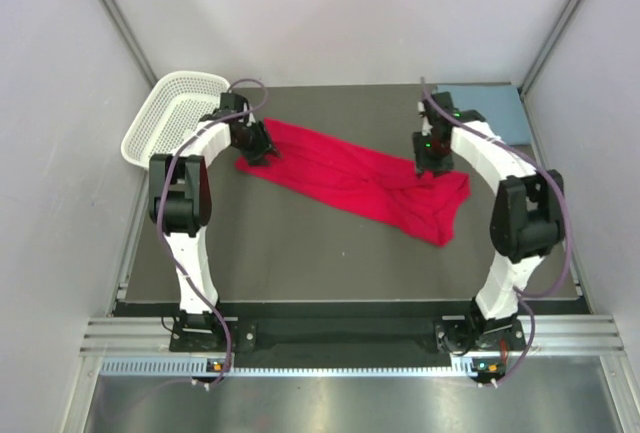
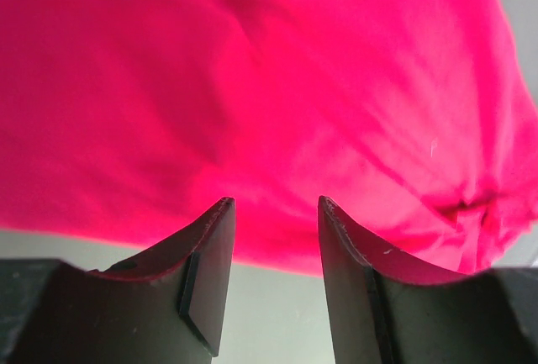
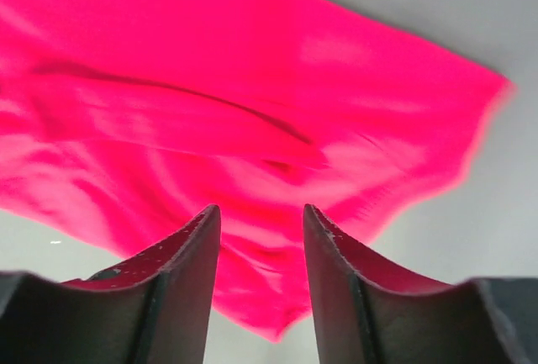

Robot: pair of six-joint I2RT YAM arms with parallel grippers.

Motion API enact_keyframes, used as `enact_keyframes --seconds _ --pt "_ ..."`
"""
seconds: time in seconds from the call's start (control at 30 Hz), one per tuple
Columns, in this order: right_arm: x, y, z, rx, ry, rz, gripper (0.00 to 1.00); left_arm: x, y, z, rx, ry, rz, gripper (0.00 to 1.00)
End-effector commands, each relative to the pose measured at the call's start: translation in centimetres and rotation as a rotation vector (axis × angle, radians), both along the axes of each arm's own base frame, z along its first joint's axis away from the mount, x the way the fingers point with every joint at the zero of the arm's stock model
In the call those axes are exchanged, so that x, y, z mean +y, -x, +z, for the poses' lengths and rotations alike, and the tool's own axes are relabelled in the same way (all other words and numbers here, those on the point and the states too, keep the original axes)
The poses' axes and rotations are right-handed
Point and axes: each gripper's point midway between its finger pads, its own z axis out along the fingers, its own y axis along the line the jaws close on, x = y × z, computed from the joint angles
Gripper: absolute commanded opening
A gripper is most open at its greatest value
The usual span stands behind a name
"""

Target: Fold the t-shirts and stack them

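A bright red short-sleeved cloth t-shirt (image 1: 350, 178) lies stretched diagonally across the dark table (image 1: 300, 253). The left gripper (image 2: 276, 204) is at its far-left end and the right gripper (image 3: 259, 211) at its right end, both with fingers parted and holding nothing. A dusty blue-grey shirt (image 1: 490, 113) sits at the far right.

left arm (image 1: 186, 215): rises from its base at the near left, folds at the elbow, white forearm reaching far and to the right.
left gripper (image 1: 258, 149): low at the far left, tilted downward; jaws stand apart with a clear gap between the two dark tips.
right arm (image 1: 512, 221): rises from its base at the near right, elbow bent, forearm reaching far and to the left.
right gripper (image 1: 432, 165): pointing down at the right; jaws parted, tips not meeting.
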Motion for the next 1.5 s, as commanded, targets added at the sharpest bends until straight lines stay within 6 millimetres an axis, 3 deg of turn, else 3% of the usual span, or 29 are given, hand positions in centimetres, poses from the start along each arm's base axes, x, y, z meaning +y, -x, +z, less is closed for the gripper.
enact_keyframes --seconds 0.0,0.03,0.07,0.3,0.4,0.83,1.47 --pt "-2.4 0.1 0.5 -0.067 -0.047 -0.067 0.44 -2.1 0.8 3.5 -0.084 0.047 -0.051 0.49" --pt "-3.0 1.1 -0.7 -0.038 -0.047 -0.079 0.43 -2.6 1.4 3.5 -0.08 0.05 -0.066 0.49" --pt "-3.8 0.7 -0.8 -0.06 -0.052 -0.091 0.42 -2.8 1.6 3.4 -0.078 0.051 -0.072 0.49" --pt "-3.7 0.4 -3.5 -0.05 -0.072 -0.017 0.41 -3.5 2.5 3.8 -0.073 0.059 -0.096 0.49" --pt "-4.1 0.1 -4.2 -0.05 -0.048 -0.018 0.33 -3.4 2.3 4.2 -0.079 0.049 -0.1 0.49" --pt "-4.2 -2.2 -4.5 -0.069 -0.024 -0.012 0.25 -3.6 2.3 4.0 -0.067 0.065 -0.105 0.49" --pt "-4.4 -3.0 -4.3 -0.062 -0.057 -0.041 0.28 -4.0 2.0 3.9 -0.059 0.087 -0.103 0.49"
